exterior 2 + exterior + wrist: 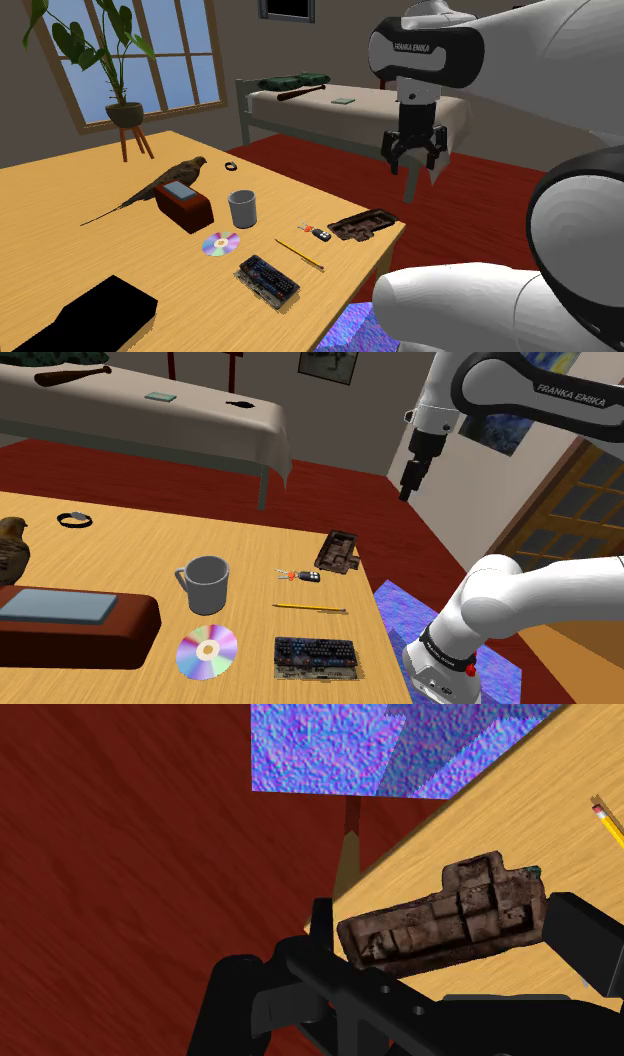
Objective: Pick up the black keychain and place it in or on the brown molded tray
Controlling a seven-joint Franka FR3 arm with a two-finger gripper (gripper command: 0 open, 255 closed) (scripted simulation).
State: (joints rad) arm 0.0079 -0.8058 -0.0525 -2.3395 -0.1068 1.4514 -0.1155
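The black keychain (312, 578) (319, 233) lies flat on the wooden table, a black fob with small keys on a ring. Right beside it, at the table's corner, rests the brown molded tray (338, 553) (362, 224) (445, 912), with nothing in it. My gripper (407, 487) (413, 150) (448, 909) hangs high in the air over that corner, well above both things. Its fingers (320, 919) stand apart and hold nothing. In the wrist view the tray lies far below, between the two fingers.
On the table are a grey mug (207, 584), a disc (207, 650), a keyboard (317, 657), a pencil (310, 609), a red-brown box (70, 624) and a bird figure (160, 185). A blue rug (390, 749) covers red floor beside the table.
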